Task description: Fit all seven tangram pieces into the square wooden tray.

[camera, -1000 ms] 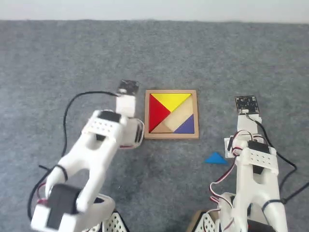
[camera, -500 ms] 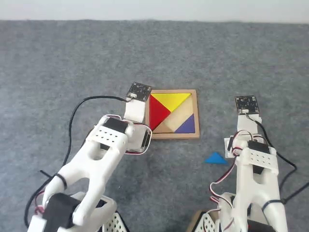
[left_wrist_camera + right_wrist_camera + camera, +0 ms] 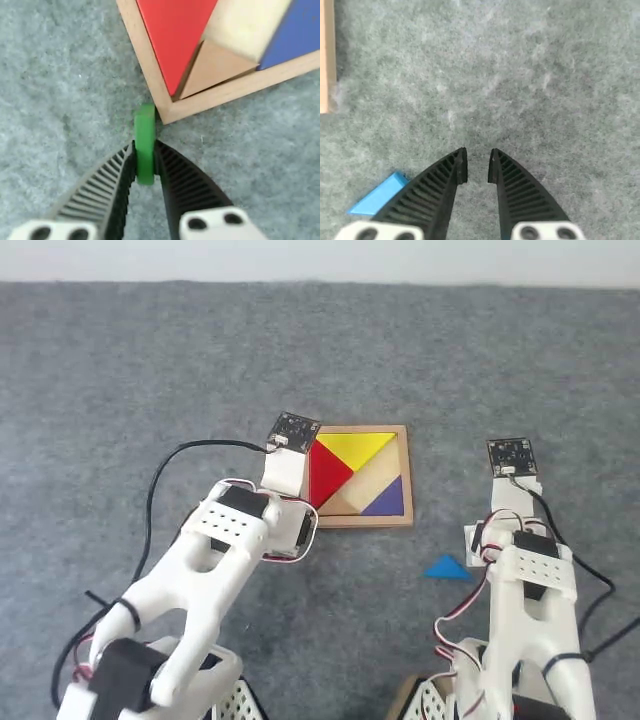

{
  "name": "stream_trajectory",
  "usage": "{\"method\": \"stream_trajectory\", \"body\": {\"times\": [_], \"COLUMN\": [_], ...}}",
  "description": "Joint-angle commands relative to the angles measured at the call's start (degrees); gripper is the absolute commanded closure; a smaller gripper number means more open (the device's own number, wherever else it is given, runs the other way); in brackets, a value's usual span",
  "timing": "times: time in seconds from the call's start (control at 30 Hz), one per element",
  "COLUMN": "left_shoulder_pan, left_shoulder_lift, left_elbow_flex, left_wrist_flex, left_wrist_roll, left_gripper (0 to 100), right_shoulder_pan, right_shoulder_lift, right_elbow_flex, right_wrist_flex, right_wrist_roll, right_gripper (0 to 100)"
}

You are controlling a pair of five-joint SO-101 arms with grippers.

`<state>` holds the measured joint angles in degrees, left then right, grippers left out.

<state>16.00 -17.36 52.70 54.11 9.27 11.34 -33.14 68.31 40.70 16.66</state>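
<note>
1. At the corner of the wooden tray [image 3: 150, 90] nearest the left arm [image 3: 215, 550], the left gripper [image 3: 144, 150] squeezes a green piece [image 3: 145, 135] tight between its 2 jaws.
2. The green piece stands up on its thin edge. It is outside the tray, right beside the rim at that corner, over the grey carpet [image 3: 150, 360].
3. What could go wrong: the piece is so close to the rim that it might bump the wood and push the whole tray away.
4. If the jaws let go here, the piece would drop on the carpet, not in the tray.
5. Because it stands on its edge, it might also land tipped against the red piece [image 3: 175, 35] and not lie flat.
6. A yellow piece [image 3: 357, 447] and a blue piece [image 3: 385, 498] also sit in the tray. I cannot tell if the pale middle part is bare wood or more pieces.
7. The left arm stretches forward and bends down, with its wrist over the tray's corner.
8. The right arm [image 3: 525, 580] is pulled back, well apart from the tray. The right gripper [image 3: 476, 167] points down at the carpet, open just a little, and holds nothing.
9. A small blue triangle [image 3: 447, 567] lies on the carpet just beside the right gripper.
</note>
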Motion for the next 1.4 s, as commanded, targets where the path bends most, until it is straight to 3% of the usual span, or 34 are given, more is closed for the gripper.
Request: {"method": "stream_trajectory", "body": {"times": [0.0,0.23,0.5,0.63,0.83,1.07,1.37], "left_shoulder_pan": [0.1,0.1,0.7,6.2,10.9,13.3,12.8], "left_shoulder_lift": [-2.0,-2.7,-6.8,-7.7,8.6,32.4,35.9], "left_elbow_flex": [-0.7,-0.8,-11.9,-18.2,-30.7,-45.6,-48.0], "left_wrist_flex": [-0.9,-0.3,9.5,9.0,2.4,1.2,1.6], "left_wrist_roll": [-0.4,-0.5,-0.5,-0.6,-0.4,1.1,0.8], "left_gripper": [98,99,99,99,99,99,99], "right_shoulder_pan": [0.5,0.5,0.5,0.5,0.5,0.5,0.5], "right_shoulder_lift": [-2.3,-2.3,-2.3,-2.3,-2.3,-2.3,-2.3], "right_elbow_flex": [-0.4,-0.4,-0.4,-0.4,-0.4,-0.4,-0.4], "right_wrist_flex": [0.3,0.3,0.2,0.2,0.2,0.1,0.1], "right_wrist_roll": [-0.1,-0.1,-0.1,-0.1,-0.1,-0.1,-0.1], "right_gripper": [91.9,91.9,91.9,91.9,91.9,91.9,91.9]}}
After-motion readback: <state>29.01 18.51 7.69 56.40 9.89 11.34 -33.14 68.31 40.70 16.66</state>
